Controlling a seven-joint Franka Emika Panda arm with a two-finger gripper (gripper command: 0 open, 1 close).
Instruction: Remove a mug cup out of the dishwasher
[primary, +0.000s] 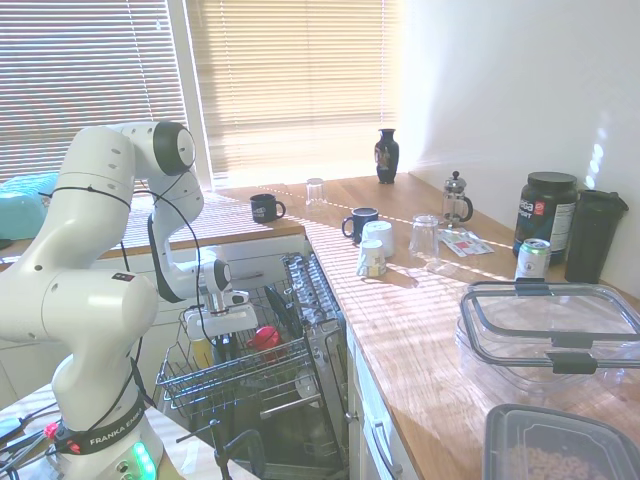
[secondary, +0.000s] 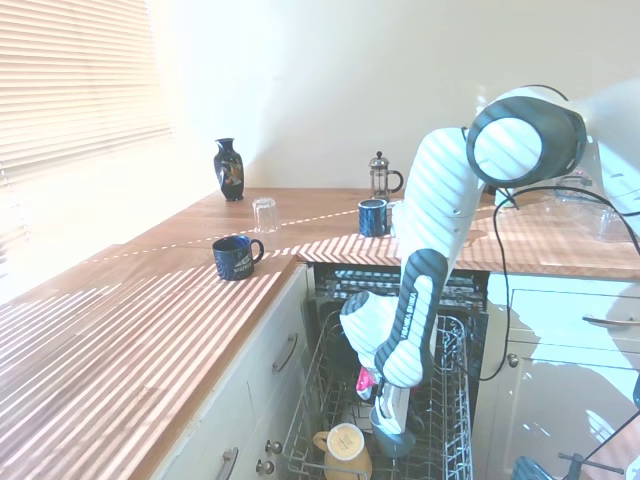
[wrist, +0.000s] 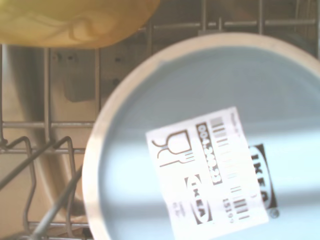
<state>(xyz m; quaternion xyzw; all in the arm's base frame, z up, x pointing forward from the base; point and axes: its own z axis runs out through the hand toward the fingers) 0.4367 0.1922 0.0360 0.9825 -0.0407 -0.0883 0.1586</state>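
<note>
A sunlit kitchen with slatted blinds and an L-shaped wooden table; beneath its corner stands the open dishwasher with its grey wire rack pulled out. The mug cup, dark blue-grey, sits upside down in the rack; the wrist view shows its pale round base from close above, bearing a white label with barcodes and a glass-and-fork symbol. The gripper is lowered at a slight tilt onto this mug, in contact with or just above it; whether its fingers are spread or closed cannot be told from either exterior view. Just beside the mug cup in the rack lies the yellow mug, whose rim also enters the wrist view, and a red-pink cup sits close behind the gripper. On the table stand a dark mug near the dishwasher's edge, an upturned clear glass, a blue mug, a French press and a dark vase near the window. Farther along the table are a black canister, a drinks can and clear lidded containers.
</note>
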